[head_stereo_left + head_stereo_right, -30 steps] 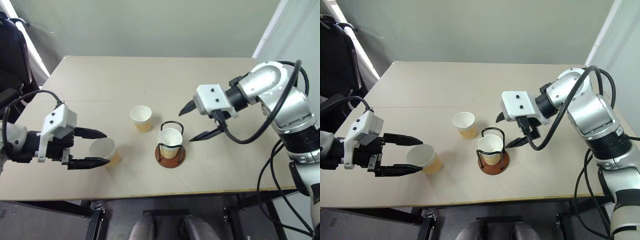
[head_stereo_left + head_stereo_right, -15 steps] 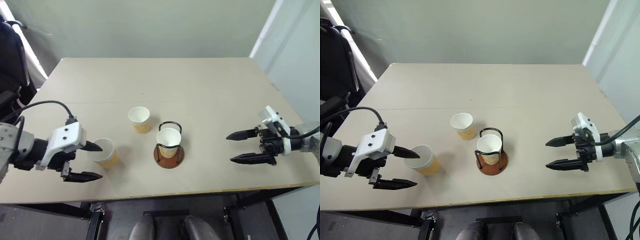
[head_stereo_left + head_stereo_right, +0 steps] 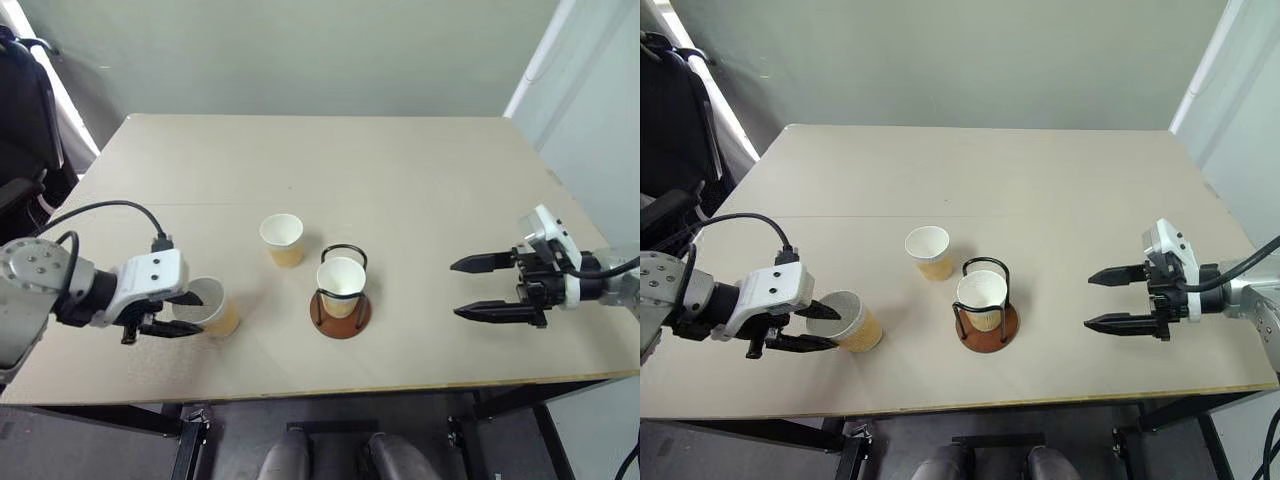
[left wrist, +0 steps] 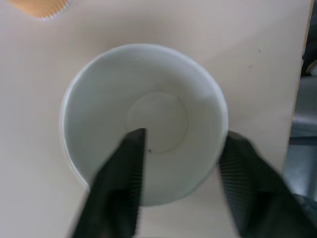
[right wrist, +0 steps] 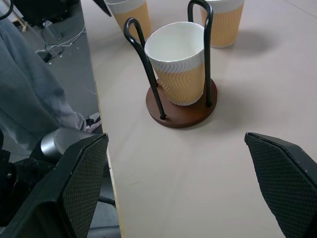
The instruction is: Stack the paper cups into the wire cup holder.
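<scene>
left hand (image 3: 812, 327) is closing on the wall of a paper cup (image 3: 852, 321) near the counter's front-left: one finger (image 4: 121, 186) inside the cup, the other on the outside, rim between them but not yet pinched. that cup stands upright on the counter (image 3: 400, 190)

wire cup holder (image 3: 340, 295) sits mid-counter with one paper cup in the holder (image 3: 340, 282), leaning slightly between the black loops on the reddish-brown base. third cup (image 3: 283, 238) stands upright just behind and to the left of the holder, not touching it

right hand (image 3: 492, 288) hangs open over the counter's right side, fingers spread wide, pointing toward the holder, well apart from it, holding nothing. right wrist view shows someone's grey trouser leg (image 5: 29, 84) past the counter edge
</scene>
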